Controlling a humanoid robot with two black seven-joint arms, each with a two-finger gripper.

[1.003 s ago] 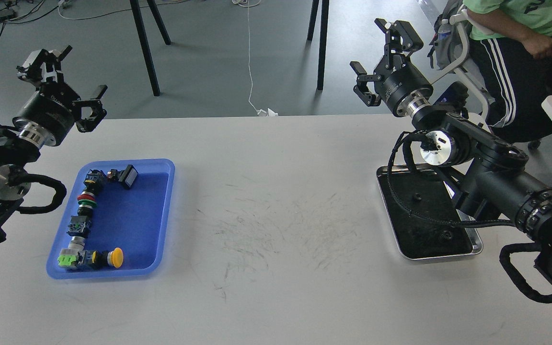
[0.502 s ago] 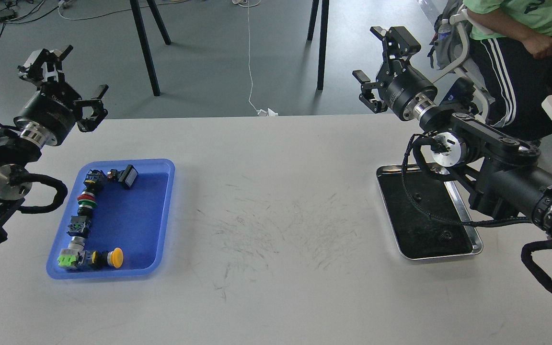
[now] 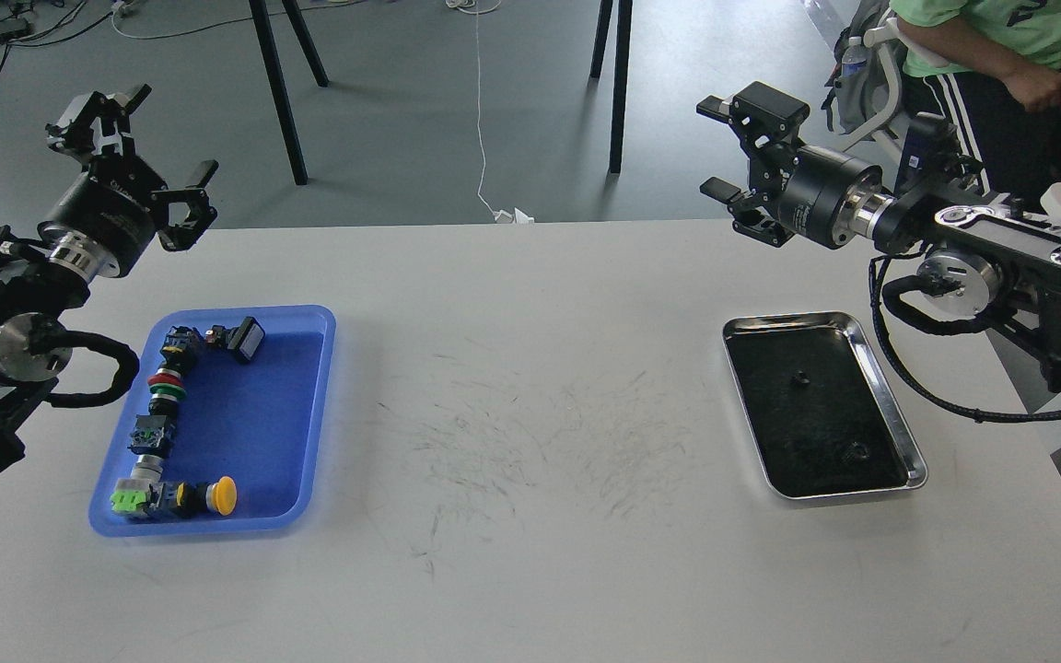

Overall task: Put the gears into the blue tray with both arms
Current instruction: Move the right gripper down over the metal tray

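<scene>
Head view: both grippers raised and empty, gears not yet picked up.

The left gripper (image 3: 139,138) hangs above the table's far left edge, beyond the blue tray (image 3: 309,405), fingers spread wide with nothing between them; the right gripper (image 3: 742,157) is lifted past the far edge, jaws apart and empty. Two gears lie in the silver metal tray (image 3: 913,465): one gear (image 3: 801,378) near its middle, the other gear (image 3: 856,451) toward its near end. The blue tray holds only a row of push-button switches (image 3: 162,414) along its left side. Risk, as I judge it: the gears are tiny and black on a dark tray floor, so a pinch could miss or flick one away, and the left arm is well apart from them.
</scene>
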